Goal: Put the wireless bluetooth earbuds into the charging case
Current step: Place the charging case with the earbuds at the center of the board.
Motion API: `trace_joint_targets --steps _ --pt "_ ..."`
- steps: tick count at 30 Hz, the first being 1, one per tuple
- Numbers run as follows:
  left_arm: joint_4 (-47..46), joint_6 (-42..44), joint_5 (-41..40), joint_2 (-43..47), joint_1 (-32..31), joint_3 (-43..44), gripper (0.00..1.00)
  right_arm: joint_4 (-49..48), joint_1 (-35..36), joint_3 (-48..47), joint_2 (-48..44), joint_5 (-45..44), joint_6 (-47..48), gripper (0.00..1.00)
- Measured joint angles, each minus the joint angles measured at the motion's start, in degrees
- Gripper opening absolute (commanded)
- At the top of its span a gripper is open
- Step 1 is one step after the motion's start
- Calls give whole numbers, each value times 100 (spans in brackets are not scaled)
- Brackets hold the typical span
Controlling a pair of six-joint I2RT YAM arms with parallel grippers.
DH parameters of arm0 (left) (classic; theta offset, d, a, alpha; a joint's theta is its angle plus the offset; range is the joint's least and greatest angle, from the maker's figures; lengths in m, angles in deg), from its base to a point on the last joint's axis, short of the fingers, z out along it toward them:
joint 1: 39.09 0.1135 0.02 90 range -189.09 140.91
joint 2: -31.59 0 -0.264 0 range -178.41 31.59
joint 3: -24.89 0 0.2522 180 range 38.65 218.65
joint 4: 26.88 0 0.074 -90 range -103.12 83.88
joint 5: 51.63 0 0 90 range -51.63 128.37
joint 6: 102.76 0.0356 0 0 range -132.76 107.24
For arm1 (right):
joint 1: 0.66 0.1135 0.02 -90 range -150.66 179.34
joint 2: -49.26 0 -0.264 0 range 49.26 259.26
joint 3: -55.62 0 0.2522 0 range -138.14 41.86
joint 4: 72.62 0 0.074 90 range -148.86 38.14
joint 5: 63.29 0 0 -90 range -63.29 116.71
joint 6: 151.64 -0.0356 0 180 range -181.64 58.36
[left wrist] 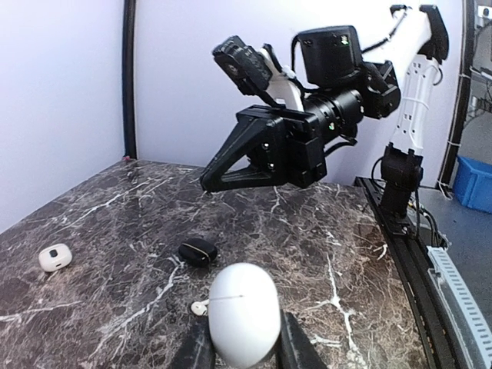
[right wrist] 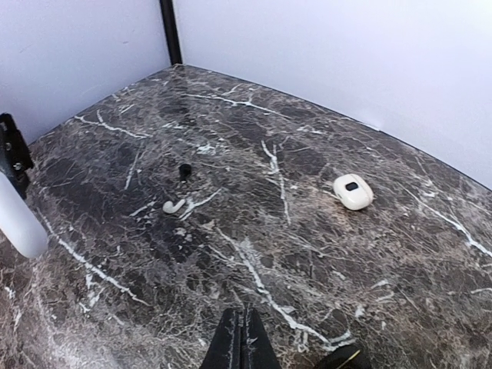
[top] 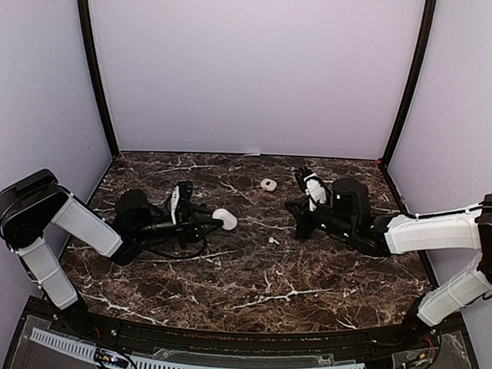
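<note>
Pale lilac walls (top: 251, 70) and black corner posts (top: 94, 72) close in a dark marble table (top: 250, 283) veined white. At left, the left gripper (top: 212, 222) is clamped on a white case (left wrist: 244, 311). Right of it a white earbud (top: 273, 240) lies loose on the marble, with a small black item (left wrist: 197, 251) near it and a second case (top: 268, 184) further back. The right gripper (right wrist: 244, 315) hovers — fingers pressed together, holding nothing.
</note>
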Motion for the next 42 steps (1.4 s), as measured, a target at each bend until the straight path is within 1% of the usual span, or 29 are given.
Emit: trace_joint_targets --steps 4,7,10,15,20,22,24,28,32,37,42 --pt "282 -330 -385 599 155 -315 0 -28 -66 98 -81 -422 -173 0" --pt "643 -527 -699 1086 267 -498 0 -219 -136 219 -96 -487 -201 0" --pt "1309 -680 -1093 1609 428 -544 0 -389 -181 391 -105 -505 -212 0" --pt "2494 -973 -1779 2459 682 -623 0 -387 -238 431 -114 -636 -358 0" --pt "3650 -1305 -2522 3195 789 -680 0 -378 -291 514 -177 -874 -601 0" --pt "4033 -1421 -2769 3381 820 -684 0 -232 -304 474 -177 -1054 -802 0" --pt "4524 -1624 -3036 3539 876 -684 0 142 -317 284 -142 -1263 -1014 0" --pt "4933 -1860 -3209 3560 1019 -684 0 514 -339 -140 2 -1567 -1263 0" --pt "5222 -2140 -3209 3421 1274 -680 0 527 -343 -144 35 -1650 -1255 0" --pt "5390 -2378 -2949 2922 1683 -597 0 520 -391 13 31 -1648 -1207 0" --pt "5355 -2579 -2544 2448 2105 -520 0 516 -415 35 33 -1513 -1172 0"
